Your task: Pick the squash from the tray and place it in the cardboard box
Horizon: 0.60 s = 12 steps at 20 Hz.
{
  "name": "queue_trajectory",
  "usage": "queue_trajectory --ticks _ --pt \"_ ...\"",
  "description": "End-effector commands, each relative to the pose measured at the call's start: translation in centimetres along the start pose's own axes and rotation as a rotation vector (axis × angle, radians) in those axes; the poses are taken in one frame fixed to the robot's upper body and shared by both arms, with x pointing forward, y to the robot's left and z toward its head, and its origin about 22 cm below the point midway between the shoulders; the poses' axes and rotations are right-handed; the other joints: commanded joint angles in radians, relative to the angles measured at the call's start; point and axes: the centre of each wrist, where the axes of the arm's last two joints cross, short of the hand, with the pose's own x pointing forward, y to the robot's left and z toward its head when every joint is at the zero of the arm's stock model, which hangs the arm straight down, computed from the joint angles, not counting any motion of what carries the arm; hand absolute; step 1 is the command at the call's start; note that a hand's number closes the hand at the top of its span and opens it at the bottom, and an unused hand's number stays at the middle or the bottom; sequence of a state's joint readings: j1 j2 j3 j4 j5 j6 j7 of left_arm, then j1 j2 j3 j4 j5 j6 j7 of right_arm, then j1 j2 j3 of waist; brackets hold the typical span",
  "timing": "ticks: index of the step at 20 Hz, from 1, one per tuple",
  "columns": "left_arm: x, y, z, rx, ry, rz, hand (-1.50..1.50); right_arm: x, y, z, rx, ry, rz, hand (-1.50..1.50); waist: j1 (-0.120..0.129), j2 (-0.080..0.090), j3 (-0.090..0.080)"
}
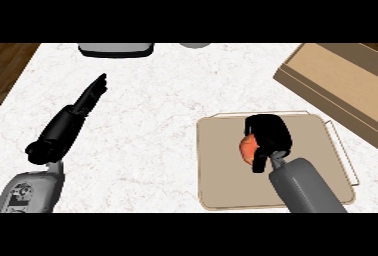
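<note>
An orange squash (249,146) lies on the beige tray (221,185) at the lower right of the head view. My right hand (271,135) covers most of the squash, its fingers and thumb curled round it, so only the squash's left side shows. The cardboard box (336,80) stands at the upper right, beyond the tray's far corner. My left hand (90,96) is over the bare counter at the left, fingers straight and pointing away, holding nothing.
A grey appliance (117,49) sits at the counter's far edge, with a small grey round object (194,45) beside it. The dark wooden floor (15,60) shows past the counter's left edge. White marble counter (162,110) spreads between the left hand and the tray.
</note>
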<state>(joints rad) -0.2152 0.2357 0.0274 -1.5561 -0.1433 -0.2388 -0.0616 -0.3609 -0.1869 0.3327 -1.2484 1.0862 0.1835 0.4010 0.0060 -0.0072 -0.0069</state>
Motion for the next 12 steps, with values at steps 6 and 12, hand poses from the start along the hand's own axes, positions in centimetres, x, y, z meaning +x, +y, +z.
queue_trajectory --ticks 6,12 --pt "0.7 -0.9 -1.5 -0.031 -0.018 0.016 0.0 -0.9 -6.1 -5.2 0.004 -0.47 -0.02 1.5 0.034 0.022 0.009" --pt "0.9 0.1 0.3 -0.009 -0.013 -0.004 0.0 -2.6 -6.8 -6.4 -0.219 -0.58 -0.022 1.5 0.016 0.01 0.008"
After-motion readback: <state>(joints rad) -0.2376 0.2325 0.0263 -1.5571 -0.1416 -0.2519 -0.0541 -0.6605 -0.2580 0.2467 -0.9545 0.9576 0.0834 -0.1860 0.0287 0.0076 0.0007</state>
